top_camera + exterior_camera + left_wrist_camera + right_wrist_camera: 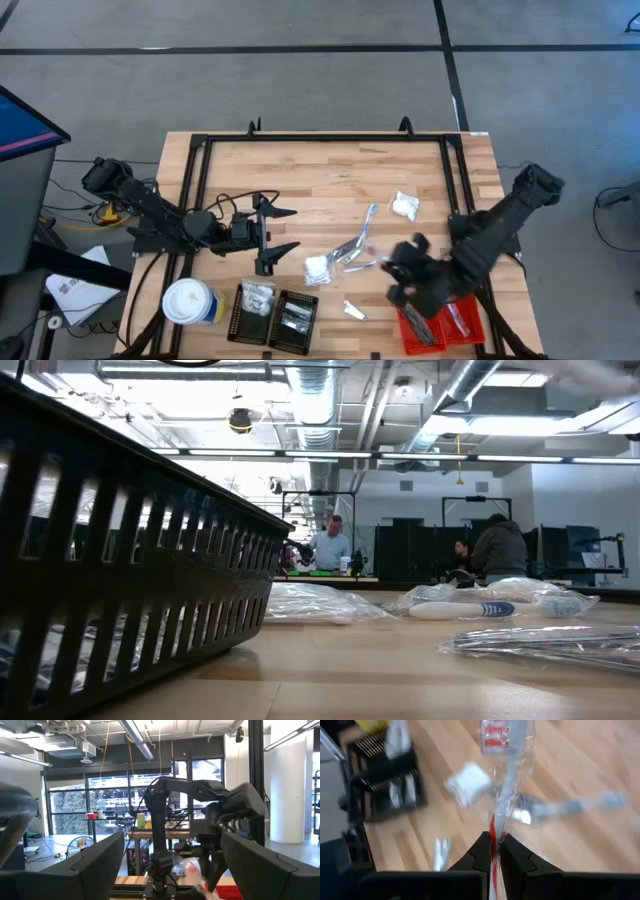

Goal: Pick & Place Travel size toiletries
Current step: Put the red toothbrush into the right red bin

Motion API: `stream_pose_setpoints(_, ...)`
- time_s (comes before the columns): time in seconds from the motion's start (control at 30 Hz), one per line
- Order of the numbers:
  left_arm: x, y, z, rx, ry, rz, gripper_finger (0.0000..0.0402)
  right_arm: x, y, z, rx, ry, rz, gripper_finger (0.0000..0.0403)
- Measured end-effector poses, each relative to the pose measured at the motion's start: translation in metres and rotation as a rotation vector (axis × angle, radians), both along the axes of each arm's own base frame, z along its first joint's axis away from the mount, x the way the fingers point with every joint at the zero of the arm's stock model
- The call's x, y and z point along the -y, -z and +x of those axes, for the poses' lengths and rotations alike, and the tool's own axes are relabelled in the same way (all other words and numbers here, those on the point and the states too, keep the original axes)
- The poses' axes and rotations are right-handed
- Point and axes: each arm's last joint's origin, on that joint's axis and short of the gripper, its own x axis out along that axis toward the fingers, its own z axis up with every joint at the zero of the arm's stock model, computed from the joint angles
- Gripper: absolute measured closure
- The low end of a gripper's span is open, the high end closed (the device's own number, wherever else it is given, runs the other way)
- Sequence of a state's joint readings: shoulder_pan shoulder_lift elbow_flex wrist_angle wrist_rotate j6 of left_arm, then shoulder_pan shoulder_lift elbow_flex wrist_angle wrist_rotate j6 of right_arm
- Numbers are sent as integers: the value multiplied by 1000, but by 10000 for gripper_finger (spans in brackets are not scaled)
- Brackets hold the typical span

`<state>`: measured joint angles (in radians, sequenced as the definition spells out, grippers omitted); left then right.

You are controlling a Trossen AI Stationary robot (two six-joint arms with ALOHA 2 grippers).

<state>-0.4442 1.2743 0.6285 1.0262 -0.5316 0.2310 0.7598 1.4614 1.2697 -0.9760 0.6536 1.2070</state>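
Right gripper was moving near the red tray, fingers pinched on a red stick in clear wrap; left gripper waited mid-table, fingers apart; packets lay scattered between.

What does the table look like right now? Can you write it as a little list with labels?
right claw: shut on a red stick in a clear wrapper, near the red tray
left claw: open, holding nothing, waiting at the table's left side
black trays: two at the front edge, packets inside
loose on the wood: white puffy packet, second white packet, silvery sachet
canister: white-topped, front left
table: wooden
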Motion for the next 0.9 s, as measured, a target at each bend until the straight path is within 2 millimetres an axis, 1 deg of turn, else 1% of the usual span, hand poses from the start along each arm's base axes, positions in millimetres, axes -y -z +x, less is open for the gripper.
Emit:
stream_pose_setpoints(0.2,0,0,0,-2,1,-1,76,-29,9,-58,-80,152,145,387)
stream_pose_setpoints(0.4,0,1,0,-5,2,0,78,-69,30,-103,-192,245,306,389)
stream_pose_setpoints(0.53,0,1,0,-6,2,1,76,-88,47,-130,-308,318,340,388)
stream_pose_setpoints(0.67,0,1,0,-6,2,1,78,-99,61,-136,-393,327,328,384)
stream_pose_setpoints(0.8,0,1,0,-7,2,2,76,-99,70,-132,-500,387,273,387)
stream_pose_setpoints(0.9,0,1,0,-7,2,2,76,-95,70,-130,-554,417,253,387)
